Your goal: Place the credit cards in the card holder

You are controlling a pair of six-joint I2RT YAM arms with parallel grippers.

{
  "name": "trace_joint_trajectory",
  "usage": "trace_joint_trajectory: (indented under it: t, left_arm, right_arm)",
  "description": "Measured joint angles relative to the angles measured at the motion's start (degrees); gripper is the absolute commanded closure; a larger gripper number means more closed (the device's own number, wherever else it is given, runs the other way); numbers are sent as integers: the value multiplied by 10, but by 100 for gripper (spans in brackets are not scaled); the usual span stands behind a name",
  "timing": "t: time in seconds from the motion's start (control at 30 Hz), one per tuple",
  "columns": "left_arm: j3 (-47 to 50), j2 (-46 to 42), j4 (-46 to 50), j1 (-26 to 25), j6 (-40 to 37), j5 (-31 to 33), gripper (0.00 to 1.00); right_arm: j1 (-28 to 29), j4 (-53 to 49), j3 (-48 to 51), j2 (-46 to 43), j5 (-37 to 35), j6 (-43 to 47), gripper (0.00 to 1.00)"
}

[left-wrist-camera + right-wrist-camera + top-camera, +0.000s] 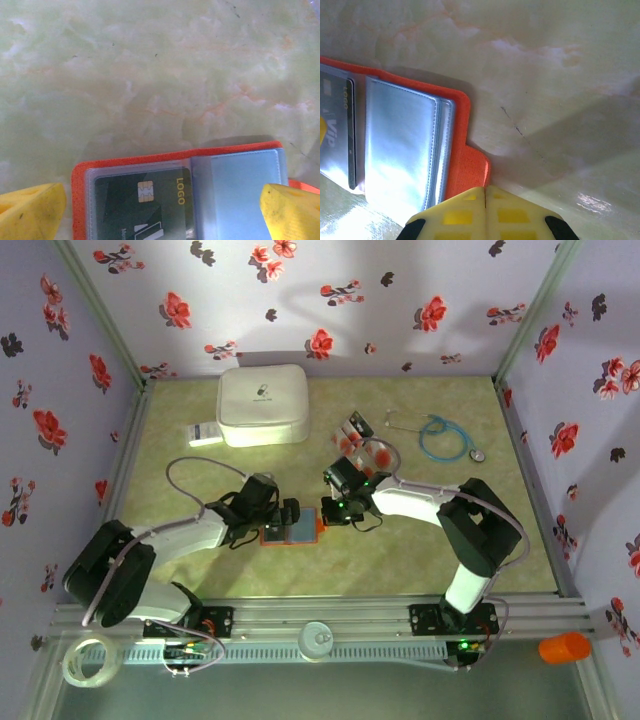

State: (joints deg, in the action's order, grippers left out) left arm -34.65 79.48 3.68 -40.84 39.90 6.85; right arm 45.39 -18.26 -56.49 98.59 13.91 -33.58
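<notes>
Top view: we find the card holder [292,531] lying open and flat on the green marbled table [200,560], just on the near side of centre. The orange cover faces down and the bluish-grey sleeves face up.

Left gripper [290,512]: it sits over the holder's far edge. In the left wrist view its yellow fingertips [31,211] stand wide apart at 7 and 5 o'clock of the frame, with nothing between them. The holder [150,159] lies below the gap, untouched as far as we can see.

Right gripper [330,512]: it is at 3 o'clock of the holder. In the right wrist view the yellow fingers [462,215] are pressed together with only a seam between them. Their tips meet the edge of the holder's orange tab [477,167]. The tab seems to be pinched, not only touched.

Contents: one dark card [145,200] with a gold chip and the word "LOGO" sits in the left clear sleeve. The same card shows at 9 o'clock of the right wrist frame [335,135]. The sleeve next to it looks blank.

The loose credit cards [358,440] lie in a small cluster at 1 o'clock of the holder, well apart from it and just beyond the right gripper.

Other items: a white rounded case [262,405] at 11 o'clock of the holder, and a stethoscope [445,438] at 2 o'clock.
</notes>
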Motion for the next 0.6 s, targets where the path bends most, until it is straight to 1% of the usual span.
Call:
trace_joint_trajectory:
  t: [0.27,0.6]
  left_arm:
    - [2,27,-2,0,0,2,0]
    - [3,28,-10,0,0,-5,0]
  right_arm:
    - [0,0,0,0,0,0,100]
    - [0,0,0,1,0,0,100]
